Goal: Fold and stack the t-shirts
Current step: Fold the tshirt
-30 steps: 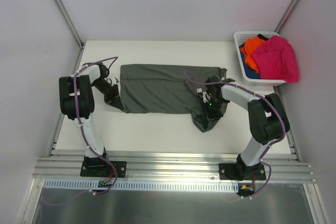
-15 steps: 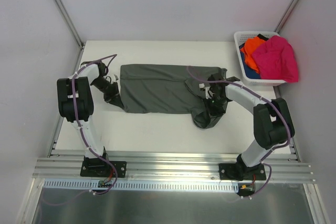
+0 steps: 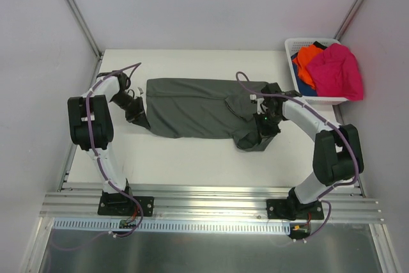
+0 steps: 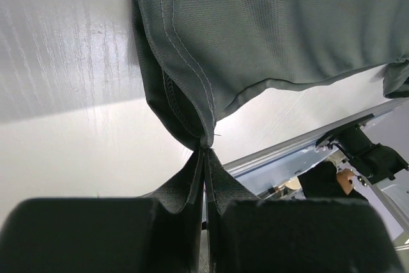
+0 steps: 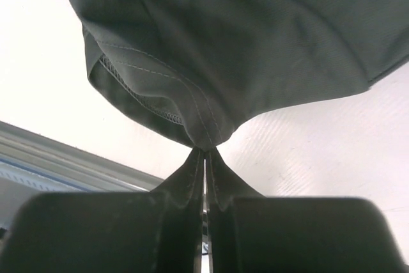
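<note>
Walls (image 3: 211,4): plain and pale, and they stood on three sides of the table.
Table (image 3: 192,158): white and flat, with fine lines in its top that showed in the wrist views.
Metal rail (image 3: 211,199): silver, and it ran along the near edge of the table, where both arms were bolted on.
Metal poles (image 3: 73,7): thin and grey, and they slanted up at the back corners.
Dark grey-green t-shirt (image 3: 192,107): it lay across the middle of the table, mostly flat, and its right end was bunched up in a lump.
White basket (image 3: 303,41): it sat at the back right corner of the table.
Pink t-shirt (image 3: 335,71): it was piled on top of the basket and hung over the right rim.
Orange t-shirt (image 3: 308,59): it was in the basket, just left of the pink one.
Blue t-shirt (image 3: 305,87): only a bit peeked out under the orange one.
Left gripper (image 4: 204,158): its fingers were pressed together and pinched the hem at the big shirt's left end.
Right gripper (image 5: 204,158): its fingers were pressed together and pinched the bunched cloth at the right end.
</note>
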`<action>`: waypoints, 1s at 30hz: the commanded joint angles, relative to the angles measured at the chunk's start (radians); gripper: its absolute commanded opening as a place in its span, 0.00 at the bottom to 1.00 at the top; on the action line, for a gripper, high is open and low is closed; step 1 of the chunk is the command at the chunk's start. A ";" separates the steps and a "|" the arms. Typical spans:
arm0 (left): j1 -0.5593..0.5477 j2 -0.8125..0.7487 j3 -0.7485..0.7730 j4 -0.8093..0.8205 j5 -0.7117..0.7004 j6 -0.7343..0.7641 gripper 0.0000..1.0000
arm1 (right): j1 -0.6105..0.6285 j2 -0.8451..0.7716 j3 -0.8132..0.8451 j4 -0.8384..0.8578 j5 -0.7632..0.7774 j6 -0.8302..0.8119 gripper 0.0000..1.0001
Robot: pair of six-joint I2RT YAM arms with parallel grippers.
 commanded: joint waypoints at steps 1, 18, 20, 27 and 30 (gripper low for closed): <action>0.007 -0.039 0.052 -0.020 -0.018 0.018 0.00 | -0.029 -0.044 0.067 -0.005 0.024 -0.029 0.00; 0.005 -0.045 0.141 -0.022 -0.011 0.030 0.00 | -0.127 -0.044 0.196 0.015 0.041 -0.054 0.01; 0.005 -0.045 0.159 -0.020 -0.006 0.030 0.00 | -0.130 -0.044 0.205 0.018 0.041 -0.054 0.01; 0.004 -0.046 0.231 -0.022 0.005 0.033 0.00 | -0.135 -0.033 0.242 0.024 0.035 -0.051 0.01; -0.001 -0.043 0.241 -0.022 0.005 0.033 0.00 | -0.136 -0.024 0.262 0.024 0.035 -0.051 0.01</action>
